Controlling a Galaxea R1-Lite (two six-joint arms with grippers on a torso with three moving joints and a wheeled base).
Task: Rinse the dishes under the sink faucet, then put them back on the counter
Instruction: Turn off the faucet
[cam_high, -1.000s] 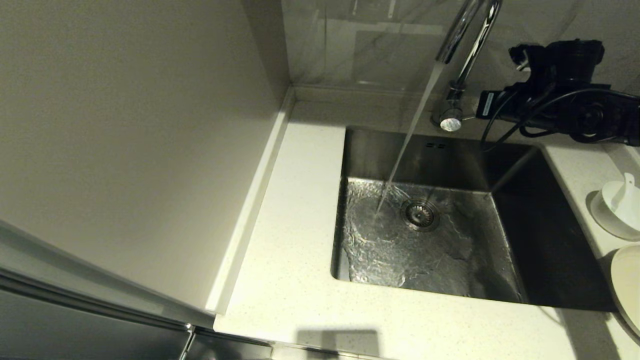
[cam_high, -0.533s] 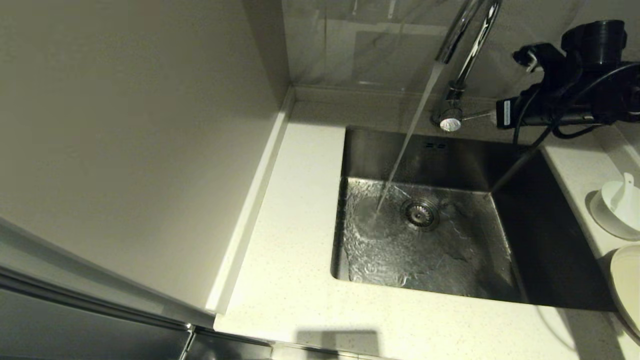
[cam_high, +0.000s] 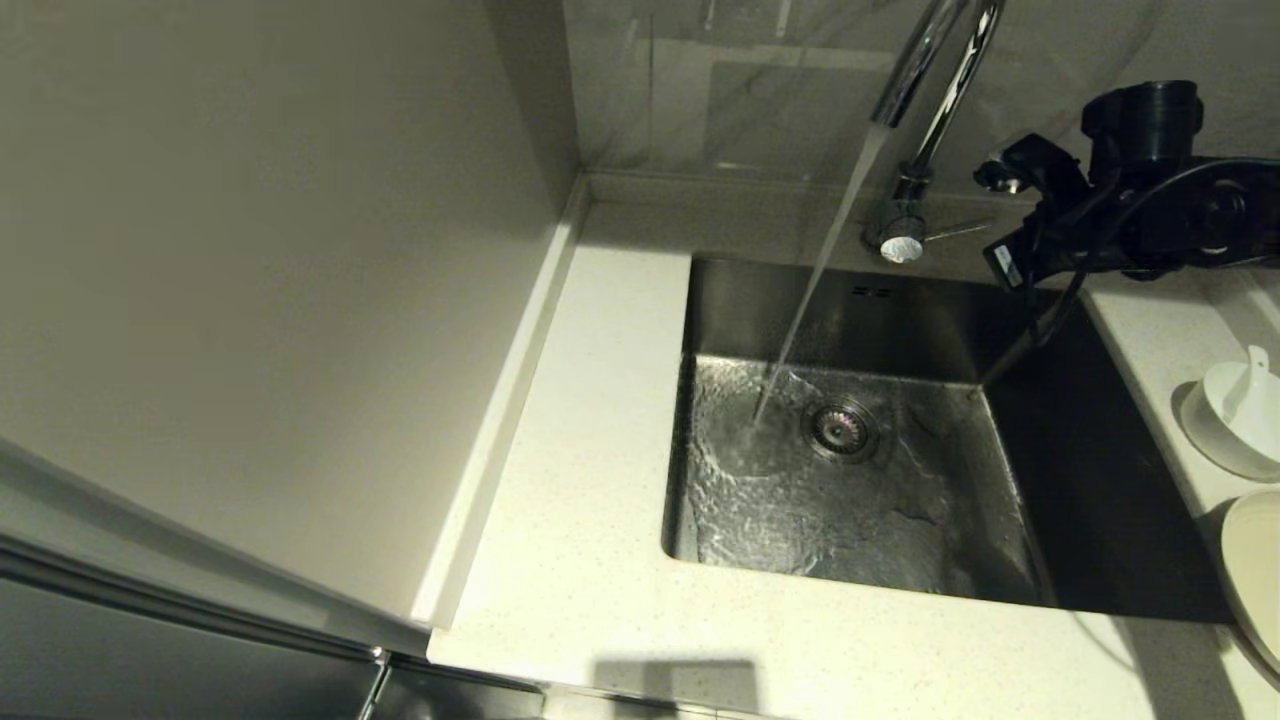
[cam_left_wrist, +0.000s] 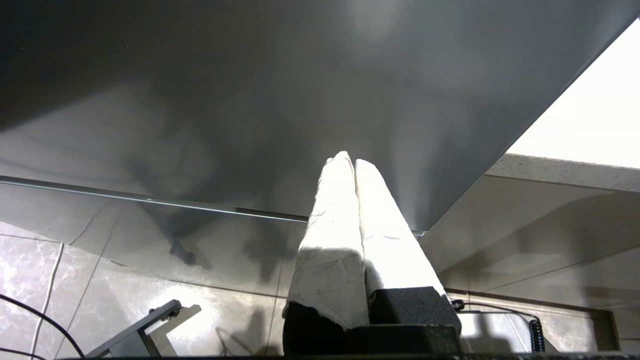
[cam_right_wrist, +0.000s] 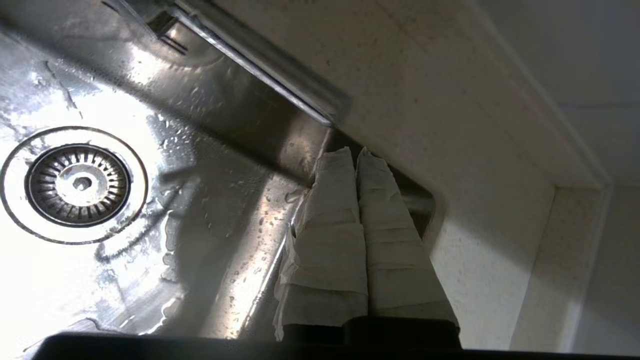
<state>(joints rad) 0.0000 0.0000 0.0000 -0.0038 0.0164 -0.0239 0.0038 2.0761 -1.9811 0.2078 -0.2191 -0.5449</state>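
Observation:
The chrome faucet (cam_high: 930, 70) is running, and a stream of water (cam_high: 815, 280) falls into the steel sink (cam_high: 900, 520) just left of the drain strainer (cam_high: 840, 428). My right arm (cam_high: 1120, 220) hangs over the sink's back right corner, a little right of the thin lever (cam_high: 955, 232). The right gripper (cam_right_wrist: 354, 152) is shut and empty, pointing at the sink's corner wall. On the counter (cam_high: 590, 560) at the far right, the small white bowl (cam_high: 1235, 425) holds the spoon (cam_high: 1252, 372). The plate (cam_high: 1255, 570) lies nearer, cut off by the view's edge. The left gripper (cam_left_wrist: 352, 160) is shut, parked low by the cabinet front.
A tall pale wall panel (cam_high: 250, 300) borders the counter's left side. The low raised back edge (cam_high: 700, 190) runs behind the sink. Wet ripples cover the sink floor (cam_high: 800, 500). In the left wrist view, floor tiles (cam_left_wrist: 150, 280) show below.
The right arm drew back to the right from the faucet lever, then tipped downward toward the sink's back right corner. Water keeps running. The dishes have not moved.

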